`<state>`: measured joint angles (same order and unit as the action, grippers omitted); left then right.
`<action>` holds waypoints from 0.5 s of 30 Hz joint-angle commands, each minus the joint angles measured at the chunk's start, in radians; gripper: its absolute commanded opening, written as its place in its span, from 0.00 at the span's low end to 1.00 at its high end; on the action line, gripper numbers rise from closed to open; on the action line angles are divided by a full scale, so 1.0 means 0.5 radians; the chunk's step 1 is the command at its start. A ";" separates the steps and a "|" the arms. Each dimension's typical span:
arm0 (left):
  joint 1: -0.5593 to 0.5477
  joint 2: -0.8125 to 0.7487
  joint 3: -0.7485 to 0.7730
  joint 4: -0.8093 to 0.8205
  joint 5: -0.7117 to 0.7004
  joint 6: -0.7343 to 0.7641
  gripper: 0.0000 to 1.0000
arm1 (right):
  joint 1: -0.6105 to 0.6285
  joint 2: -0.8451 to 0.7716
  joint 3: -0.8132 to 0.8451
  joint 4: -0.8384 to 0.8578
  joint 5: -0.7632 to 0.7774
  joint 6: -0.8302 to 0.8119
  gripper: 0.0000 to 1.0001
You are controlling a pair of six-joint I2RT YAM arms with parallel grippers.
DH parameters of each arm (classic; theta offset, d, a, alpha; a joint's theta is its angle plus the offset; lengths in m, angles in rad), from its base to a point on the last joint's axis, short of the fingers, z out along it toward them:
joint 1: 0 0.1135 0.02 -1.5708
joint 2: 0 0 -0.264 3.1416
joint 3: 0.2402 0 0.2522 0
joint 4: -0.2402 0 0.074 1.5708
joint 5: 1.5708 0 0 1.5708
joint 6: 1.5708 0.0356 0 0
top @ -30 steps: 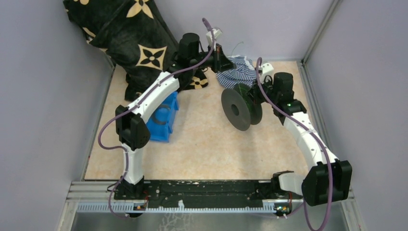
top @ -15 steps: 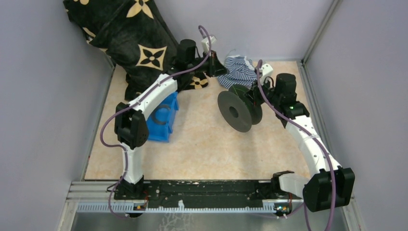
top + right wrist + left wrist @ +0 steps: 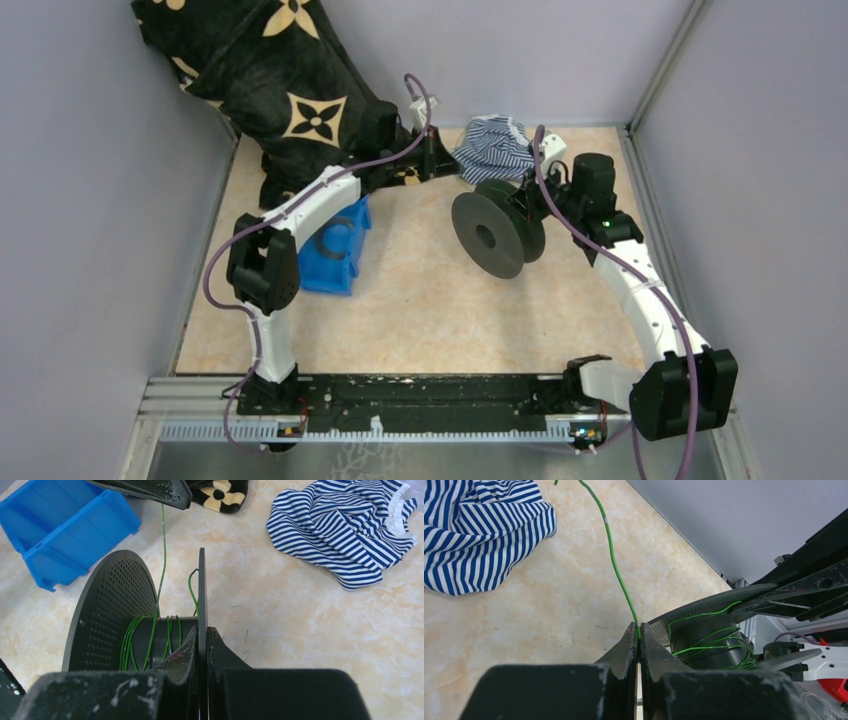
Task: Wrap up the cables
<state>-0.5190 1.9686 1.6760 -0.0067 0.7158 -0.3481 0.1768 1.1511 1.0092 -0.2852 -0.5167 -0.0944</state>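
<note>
L gripper (image 3: 639,636) pinching cables (image 3: 613,565); R gripper (image 3: 202,637) clamped on spool (image 3: 112,600) flange.
Green wire runs from spool hub, few turns wound there, to pressed-together L fingertips, then on across beige tabletop (image 3: 524,620) beside striped cloth (image 3: 474,530). Blue bin (image 3: 65,525) near spool; pale walls (image 3: 90,200) on three sides. Wire's free end cut off at frame edge; not discernible in top view.

Table (image 3: 420,310): bears bin, blanket and shirt.
Spool (image 3: 497,227): held in the air by right gripper, right of centre.
Bin (image 3: 335,272): left of spool.
Blanket (image 3: 270,80): far left corner, behind bin.
Shirt (image 3: 497,147): just behind spool.
Cable (image 3: 613,562): wound on spool's core; one strand runs to left gripper (image 3: 639,630), behind-left of spool.
Right gripper (image 3: 202,632): on spool's right rim.
</note>
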 commanded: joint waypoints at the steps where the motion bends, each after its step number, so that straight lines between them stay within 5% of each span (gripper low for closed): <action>1: 0.013 -0.104 -0.049 0.107 0.092 -0.020 0.06 | 0.017 -0.099 0.148 0.103 -0.036 0.008 0.00; 15: 0.033 -0.121 -0.155 0.100 0.137 -0.032 0.22 | 0.017 -0.134 0.231 0.012 -0.049 -0.013 0.00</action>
<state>-0.5137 1.9537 1.6142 0.0223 0.7570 -0.3573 0.1768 1.1378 1.0344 -0.3328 -0.5175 -0.0971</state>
